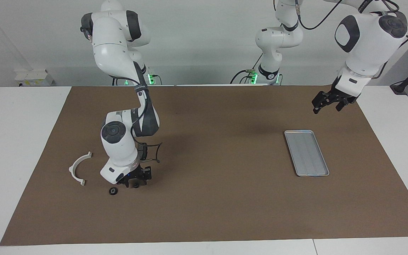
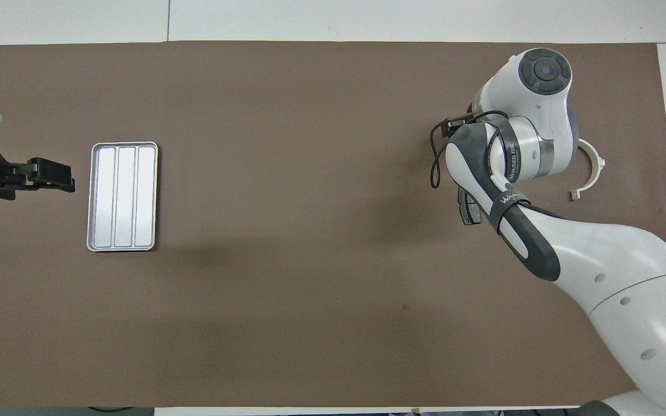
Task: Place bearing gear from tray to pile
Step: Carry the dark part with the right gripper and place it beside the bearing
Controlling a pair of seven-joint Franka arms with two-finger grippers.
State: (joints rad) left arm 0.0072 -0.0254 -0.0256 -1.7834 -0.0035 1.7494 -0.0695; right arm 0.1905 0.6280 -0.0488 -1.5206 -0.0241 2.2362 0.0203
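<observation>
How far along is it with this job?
The tray lies empty, so much seems left. One small black ring already lies on the mat beside the white half-ring bracket. The right tool hangs low next to it; whether it holds another part is hidden. The left tool waits open, up near the tray.

Brown mat (image 1: 225, 205) covers the white table (image 1: 12, 141) (edges showing).
</observation>
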